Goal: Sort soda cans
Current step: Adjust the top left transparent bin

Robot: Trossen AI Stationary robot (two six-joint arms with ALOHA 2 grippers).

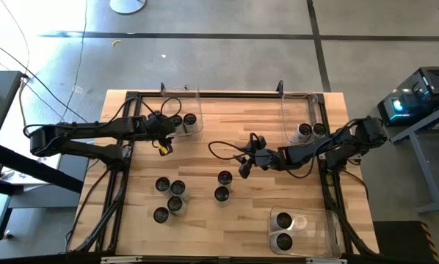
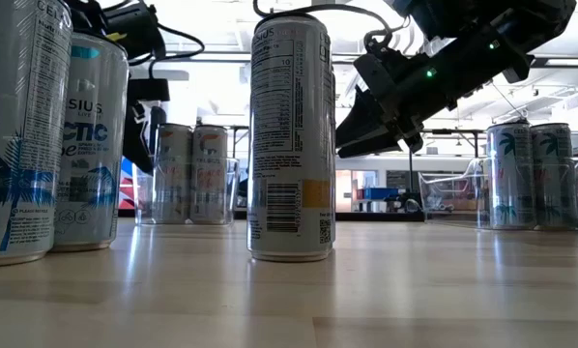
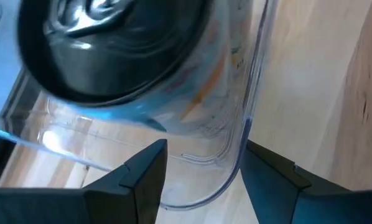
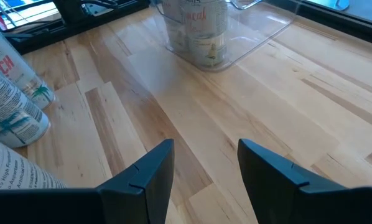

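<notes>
Several silver-white soda cans with dark tops stand loose on the table, among them a pair (image 1: 223,185) mid-table and a cluster (image 1: 169,198) nearer the left. My left gripper (image 1: 169,126) (image 3: 204,152) is open at the far-left clear bin (image 1: 194,132), its fingers on either side of the bin's rounded corner (image 3: 236,162) without touching it. A can (image 3: 111,50) stands inside that bin. My right gripper (image 1: 243,167) (image 4: 204,149) hovers open over bare wood just beyond the mid-table pair, clear of the table (image 2: 366,135).
A far-right clear bin (image 1: 287,121) holds two cans (image 1: 311,130). A near-right bin (image 1: 329,231) holds two more (image 1: 283,230). In the low view a tall can (image 2: 289,135) stands close to the camera. Cables trail behind both wrists. Open wood lies between the two far bins.
</notes>
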